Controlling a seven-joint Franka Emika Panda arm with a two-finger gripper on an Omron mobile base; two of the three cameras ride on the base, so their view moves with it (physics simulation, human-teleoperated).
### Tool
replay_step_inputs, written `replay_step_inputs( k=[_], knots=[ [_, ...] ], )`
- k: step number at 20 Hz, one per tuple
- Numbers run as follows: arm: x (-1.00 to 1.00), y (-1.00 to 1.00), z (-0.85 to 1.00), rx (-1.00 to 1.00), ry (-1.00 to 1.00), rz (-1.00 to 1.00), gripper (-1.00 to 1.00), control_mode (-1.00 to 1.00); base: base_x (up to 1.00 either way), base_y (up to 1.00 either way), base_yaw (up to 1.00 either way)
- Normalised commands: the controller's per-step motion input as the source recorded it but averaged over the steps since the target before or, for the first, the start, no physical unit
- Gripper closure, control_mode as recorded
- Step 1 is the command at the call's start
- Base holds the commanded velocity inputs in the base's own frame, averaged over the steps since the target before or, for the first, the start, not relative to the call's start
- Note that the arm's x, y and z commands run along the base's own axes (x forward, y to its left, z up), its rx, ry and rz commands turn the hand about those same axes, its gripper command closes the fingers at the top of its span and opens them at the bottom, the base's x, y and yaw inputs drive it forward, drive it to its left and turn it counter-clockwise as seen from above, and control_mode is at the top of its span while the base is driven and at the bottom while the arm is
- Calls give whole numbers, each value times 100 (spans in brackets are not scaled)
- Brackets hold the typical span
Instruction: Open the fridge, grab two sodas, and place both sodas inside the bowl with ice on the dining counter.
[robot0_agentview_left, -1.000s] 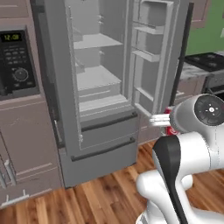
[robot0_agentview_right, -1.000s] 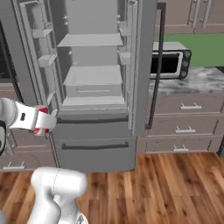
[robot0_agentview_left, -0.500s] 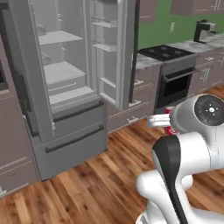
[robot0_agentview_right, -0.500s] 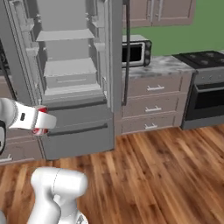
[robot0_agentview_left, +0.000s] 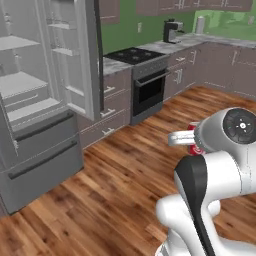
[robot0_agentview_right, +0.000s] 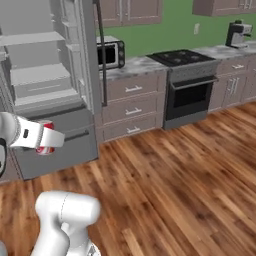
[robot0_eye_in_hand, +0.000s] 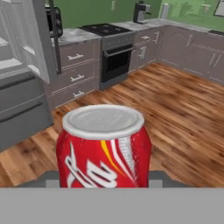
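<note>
Base has swung right since a second ago: fridge (robot0_agentview_left: 40, 100), doors open, now sits at frame left instead of centre; stove (robot0_agentview_right: 187, 85), wall counter (robot0_agentview_right: 132, 67) and wood floor (robot0_agentview_right: 175, 170) come into view. Gripper (robot0_eye_in_hand: 103, 181) jaws hold red soda can (robot0_eye_in_hand: 103, 146) upright, same as before.
</note>
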Motion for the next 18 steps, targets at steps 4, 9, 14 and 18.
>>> replay_step_inputs(
  k=[4,9,14,18],
  knots=[
    [0,0,0,0,0,0,100,100,-37,-48,-32],
    [0,0,0,0,0,0,100,100,-25,-72,-25],
    [0,0,0,0,0,0,100,100,-18,-89,-20],
    [0,0,0,0,0,0,100,100,-10,-99,-18]
  ],
)
